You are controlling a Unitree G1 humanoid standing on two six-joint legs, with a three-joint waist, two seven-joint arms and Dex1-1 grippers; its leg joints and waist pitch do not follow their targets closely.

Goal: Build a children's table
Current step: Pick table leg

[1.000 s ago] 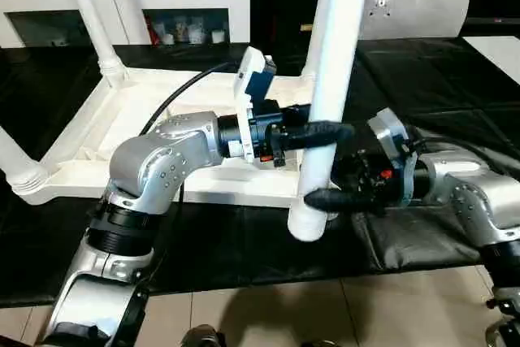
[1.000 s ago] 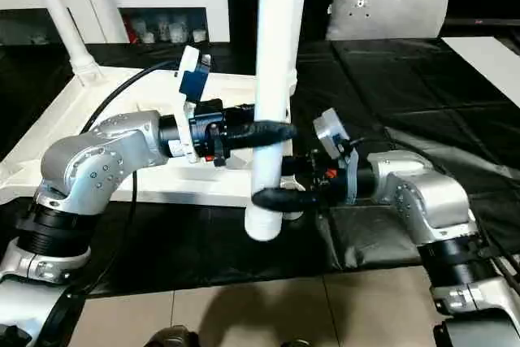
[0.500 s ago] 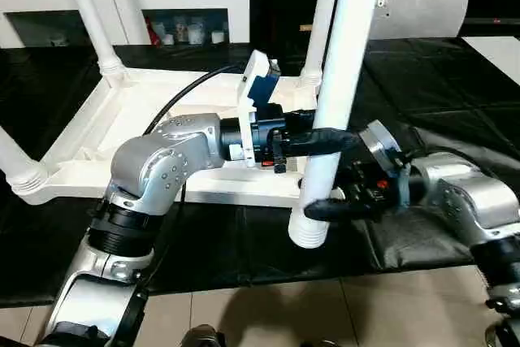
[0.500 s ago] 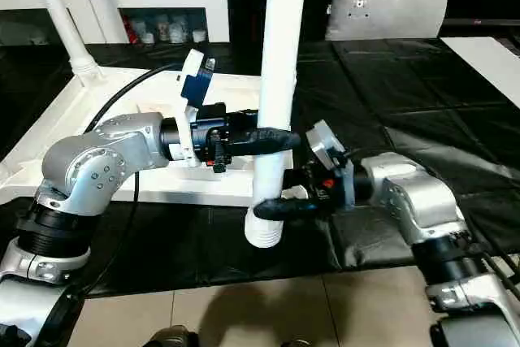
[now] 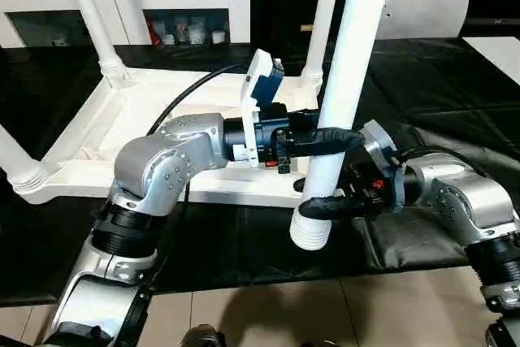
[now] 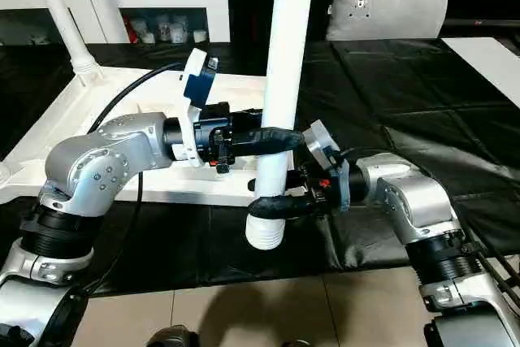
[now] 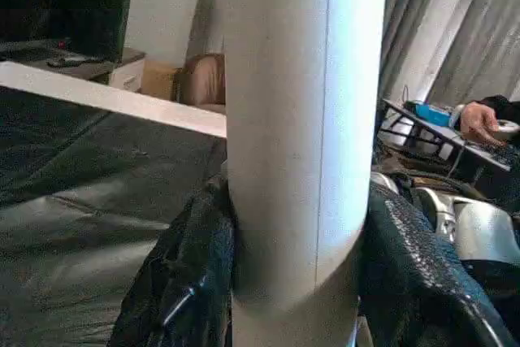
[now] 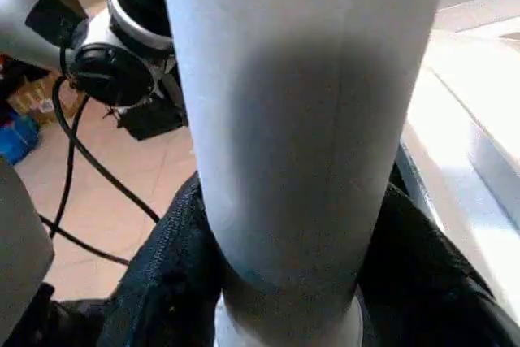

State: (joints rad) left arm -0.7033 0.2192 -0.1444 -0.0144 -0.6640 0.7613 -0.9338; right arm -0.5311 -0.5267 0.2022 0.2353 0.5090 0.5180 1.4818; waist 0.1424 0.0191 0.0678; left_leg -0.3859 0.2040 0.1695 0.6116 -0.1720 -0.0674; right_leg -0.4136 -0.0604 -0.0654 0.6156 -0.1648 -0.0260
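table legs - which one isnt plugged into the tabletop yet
The leg nearest the camera, gripped by both the left gripper and right gripper. Its lower end hangs free in front of the tabletop; the others stand in corner sockets.

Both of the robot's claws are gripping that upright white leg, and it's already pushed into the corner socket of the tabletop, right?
Not quite. Both grippers, left and right, do clamp the upright leg, but it is not in a socket. The left eye view shows its ribbed lower end hanging free in front of the tabletop, near the table edge.
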